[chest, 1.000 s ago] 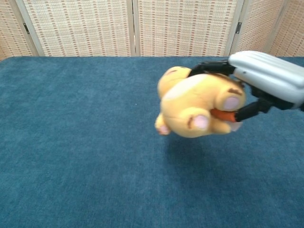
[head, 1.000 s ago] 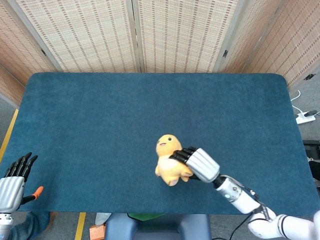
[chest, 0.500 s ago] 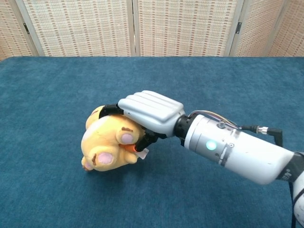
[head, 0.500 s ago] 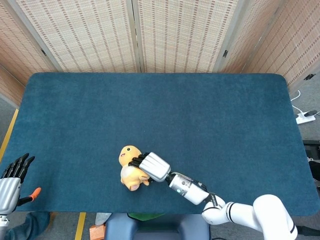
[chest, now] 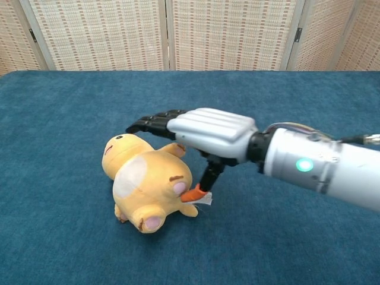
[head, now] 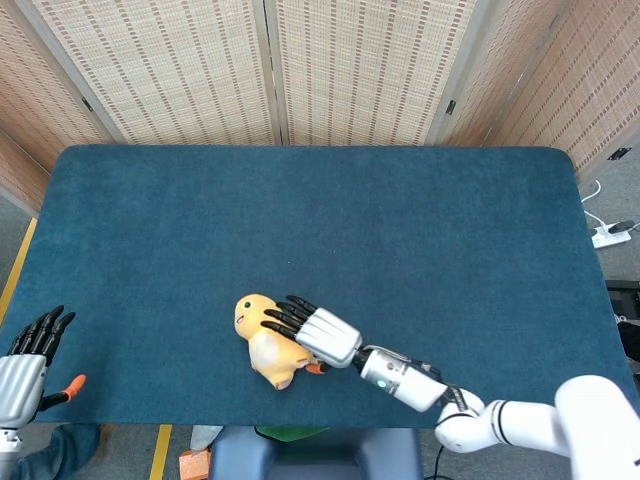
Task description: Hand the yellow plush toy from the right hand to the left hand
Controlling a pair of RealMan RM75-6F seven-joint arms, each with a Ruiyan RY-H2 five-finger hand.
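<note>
The yellow plush toy [head: 262,335] [chest: 148,190] lies on its side on the blue table, near the front edge and left of centre. My right hand [head: 318,337] [chest: 205,129] hovers just over it with its fingers stretched out flat above the toy's head. Its thumb points down beside the toy's white tag, and it holds nothing. My left hand [head: 26,362] sits off the table's front left corner, fingers straight and apart, empty. It does not show in the chest view.
The blue table top [head: 330,220] stretches wide behind and to both sides of the toy. Woven screens [head: 300,70] stand behind it. A white power strip [head: 612,235] lies on the floor at the right.
My right hand carried the toy left and down to the table, then spread its fingers and let go. The toy now rests on the cloth. My left hand barely moved.
</note>
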